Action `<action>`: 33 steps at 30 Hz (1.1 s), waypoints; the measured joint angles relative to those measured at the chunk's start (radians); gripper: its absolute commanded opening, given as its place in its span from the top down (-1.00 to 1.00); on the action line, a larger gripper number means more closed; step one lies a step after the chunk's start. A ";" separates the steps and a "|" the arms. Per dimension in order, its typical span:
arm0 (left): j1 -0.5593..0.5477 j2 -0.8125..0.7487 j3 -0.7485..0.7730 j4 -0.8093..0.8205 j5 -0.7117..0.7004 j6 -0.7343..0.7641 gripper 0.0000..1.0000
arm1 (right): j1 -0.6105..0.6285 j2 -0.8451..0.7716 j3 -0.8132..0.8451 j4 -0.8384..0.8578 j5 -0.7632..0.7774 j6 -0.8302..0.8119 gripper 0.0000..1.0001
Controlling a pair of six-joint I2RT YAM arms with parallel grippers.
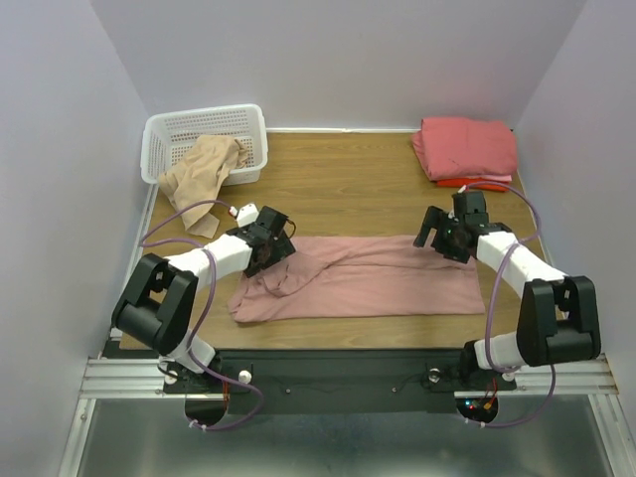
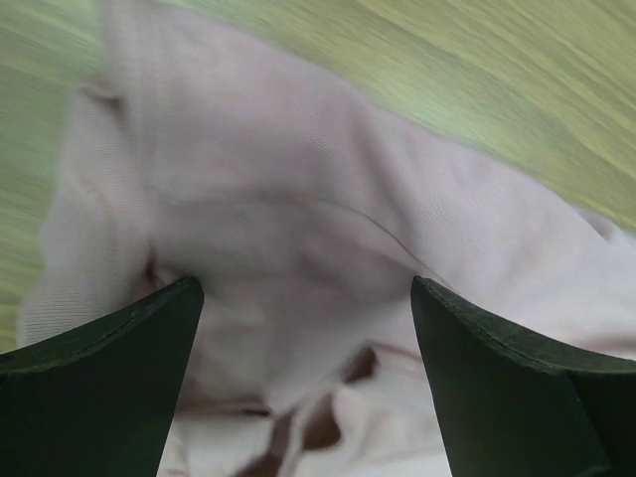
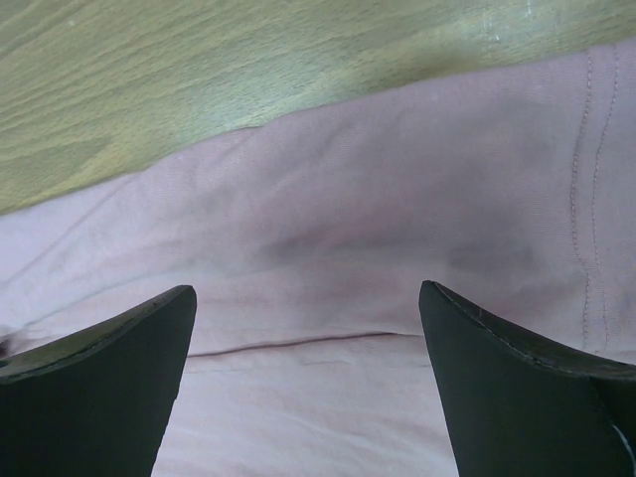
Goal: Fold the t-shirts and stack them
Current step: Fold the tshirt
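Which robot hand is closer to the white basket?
Left. The left gripper is in front of the white basket; the right gripper is far across the table.

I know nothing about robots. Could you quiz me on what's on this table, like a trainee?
1. True or false: the beige shirt hangs over the edge of the white basket.
2. Where is the stack of folded shirts? A: near left corner. B: far right corner. C: inside the basket.
3. Fill in: above the pink shirt, the left gripper and the right gripper are both ____ (open or shut).
Key: 1 true; 2 B; 3 open.
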State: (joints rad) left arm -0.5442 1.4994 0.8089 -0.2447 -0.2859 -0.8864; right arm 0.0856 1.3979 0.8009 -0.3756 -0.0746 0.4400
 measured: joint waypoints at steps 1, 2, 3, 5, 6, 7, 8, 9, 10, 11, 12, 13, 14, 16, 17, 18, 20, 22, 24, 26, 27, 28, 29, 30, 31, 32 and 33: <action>0.020 0.015 0.000 -0.002 -0.006 0.002 -0.97 | 0.000 -0.008 0.000 0.000 -0.006 -0.003 -1.00; 0.038 0.027 0.008 -0.006 -0.013 0.002 -0.97 | 0.000 -0.014 0.000 0.000 -0.012 -0.007 -1.00; 0.050 0.029 0.016 -0.006 -0.018 0.003 -0.97 | 0.000 -0.027 0.000 0.000 -0.024 -0.013 -1.00; 0.070 0.031 0.020 -0.010 -0.026 0.006 -0.97 | 0.011 -0.058 0.000 0.000 -0.045 -0.026 -1.00; 0.076 0.031 0.020 -0.014 -0.027 0.008 -0.97 | 0.021 -0.071 0.000 0.000 -0.047 -0.031 -1.00; 0.081 0.031 0.020 -0.019 -0.027 0.011 -0.97 | 0.037 -0.082 0.000 -0.001 -0.048 -0.034 -1.00; 0.085 0.031 0.021 -0.023 -0.027 0.014 -0.97 | 0.084 -0.098 0.003 -0.002 -0.047 -0.039 -1.00; 0.091 0.030 0.025 -0.034 -0.026 0.017 -0.97 | 0.121 -0.106 0.006 -0.002 -0.051 -0.045 -1.00; 0.095 0.027 0.030 -0.043 -0.026 0.019 -0.97 | 0.182 -0.113 0.013 -0.002 -0.055 -0.050 -1.00; 0.099 0.023 0.041 -0.063 -0.027 0.023 -0.97 | 0.244 -0.113 0.026 -0.001 -0.073 -0.060 -1.00; 0.103 0.013 0.060 -0.084 -0.030 0.026 -0.97 | 0.291 -0.113 0.037 0.000 -0.087 -0.069 -1.00; 0.106 -0.001 0.078 -0.099 -0.032 0.030 -0.97 | 0.344 -0.110 0.049 0.004 -0.106 -0.079 -1.00; 0.108 -0.014 0.088 -0.106 -0.034 0.032 -0.97 | 0.387 -0.108 0.062 0.009 -0.119 -0.084 -1.00; 0.121 -0.069 0.123 -0.126 -0.041 0.036 -0.97 | 0.476 -0.085 0.100 0.038 -0.160 -0.100 -1.00; 0.127 -0.098 0.137 -0.129 -0.043 0.039 -0.97 | 0.524 -0.056 0.124 0.066 -0.177 -0.111 -1.00; 0.138 -0.131 0.149 -0.129 -0.045 0.042 -0.97 | 0.546 -0.035 0.138 0.085 -0.188 -0.123 -1.00; 0.168 -0.184 0.152 -0.125 -0.040 0.053 -0.97 | 0.613 0.049 0.193 0.139 -0.222 -0.158 -1.00; 0.209 -0.216 0.137 -0.108 -0.016 0.070 -0.97 | 0.682 0.143 0.245 0.187 -0.259 -0.212 -1.00; 0.258 -0.237 0.087 -0.065 0.026 0.094 -0.97 | 0.734 0.237 0.301 0.214 -0.301 -0.264 -1.00; 0.299 -0.238 0.024 -0.018 0.093 0.113 -0.97 | 0.765 0.327 0.367 0.228 -0.351 -0.320 -1.00; 0.311 -0.236 -0.002 -0.006 0.118 0.119 -0.97 | 0.775 0.367 0.393 0.236 -0.367 -0.338 -1.00; 0.316 -0.234 -0.019 -0.001 0.136 0.123 -0.97 | 0.780 0.393 0.410 0.242 -0.378 -0.358 -1.00; 0.320 -0.233 -0.041 0.008 0.163 0.129 -0.97 | 0.788 0.422 0.430 0.249 -0.391 -0.384 -1.00; 0.324 -0.231 -0.055 0.014 0.181 0.132 -0.97 | 0.790 0.433 0.436 0.250 -0.396 -0.396 -1.00; 0.327 -0.230 -0.062 0.021 0.194 0.135 -0.97 | 0.797 0.458 0.452 0.250 -0.402 -0.412 -1.00; 0.331 -0.230 -0.068 0.029 0.206 0.139 -0.97 | 0.800 0.474 0.465 0.249 -0.405 -0.427 -1.00; 0.332 -0.230 -0.071 0.036 0.213 0.140 -0.97 | 0.804 0.488 0.476 0.250 -0.407 -0.439 -1.00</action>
State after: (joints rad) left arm -0.2119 1.2694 0.7376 -0.2089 -0.0727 -0.7464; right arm 0.8894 1.8854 1.2770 -0.1253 -0.4816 0.0013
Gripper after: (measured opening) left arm 0.985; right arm 0.998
